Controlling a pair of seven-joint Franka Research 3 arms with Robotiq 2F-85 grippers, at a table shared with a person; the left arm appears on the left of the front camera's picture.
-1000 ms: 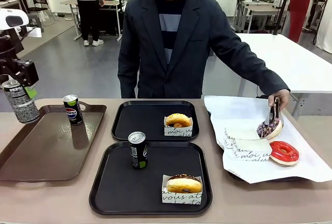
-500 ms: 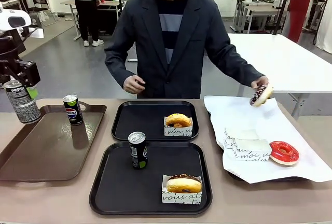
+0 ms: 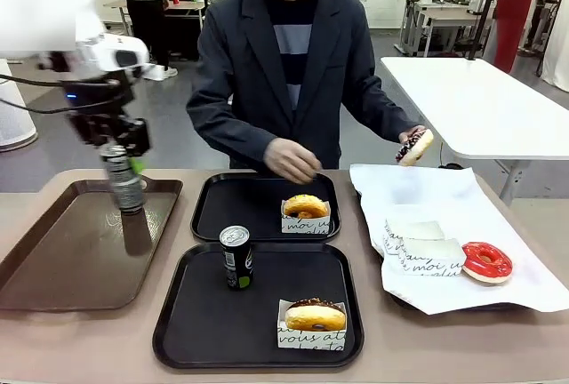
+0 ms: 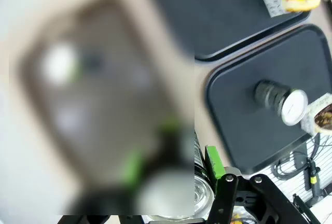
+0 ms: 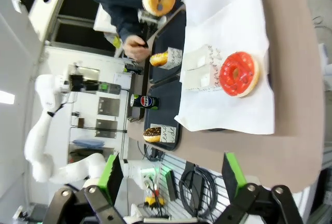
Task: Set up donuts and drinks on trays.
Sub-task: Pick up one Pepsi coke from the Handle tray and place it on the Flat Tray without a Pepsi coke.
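My left gripper [image 3: 124,148] is shut on a dark drink can [image 3: 125,187], hanging just over the far right part of the brown tray [image 3: 62,260]. The left wrist view is badly blurred around that gripper [image 4: 171,182]. On the near black tray [image 3: 191,313] stand a can [image 3: 236,257] and a sleeved donut [image 3: 315,316]. One sleeved donut [image 3: 305,209] lies on the far black tray [image 3: 233,211]. The person holds a chocolate-sprinkled donut [image 3: 414,146] in tongs. My right gripper [image 5: 174,177] is open and empty, off the table's right end.
A red-glazed donut [image 3: 486,261] and empty paper sleeves [image 3: 425,246] lie on the white paper sheet [image 3: 400,188] at the right. The person's other hand [image 3: 292,163] hovers over the far tray's back rim. White tables stand behind.
My left arm swung right with the can, from the table's left edge to over the brown tray. The person lifted the sprinkled donut off the paper, and their other hand came over the far tray.
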